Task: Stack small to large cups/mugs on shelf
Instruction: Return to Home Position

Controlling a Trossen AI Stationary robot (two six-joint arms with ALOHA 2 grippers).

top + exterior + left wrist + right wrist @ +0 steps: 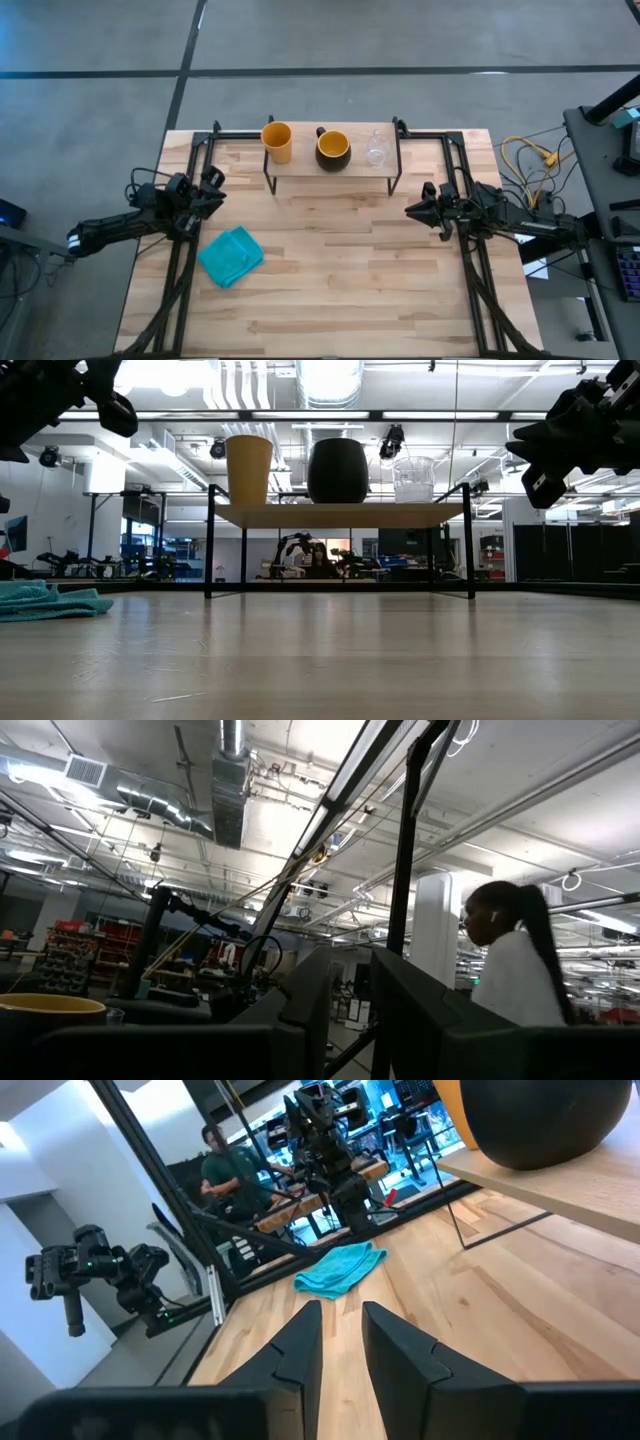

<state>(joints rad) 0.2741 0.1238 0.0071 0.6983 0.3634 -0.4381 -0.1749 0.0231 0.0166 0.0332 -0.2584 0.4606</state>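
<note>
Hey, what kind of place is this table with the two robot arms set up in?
Probably a robotics lab in an open, industrial-style hall: bare ceiling ducts run overhead, another robot arm stands on a bench farther back, and a concrete floor surrounds the table.

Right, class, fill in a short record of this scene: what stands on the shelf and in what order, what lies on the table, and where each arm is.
shelf: at the far edge of the table, holding three vessels side by side, none stacked
row, left to right from above: yellow cup, dark mug, clear glass
cloth: teal, folded, on the table's left half
left arm: at the table's left side, raised, jaws slightly apart, empty
right arm: at the table's right side, raised, jaws slightly apart, empty
</note>
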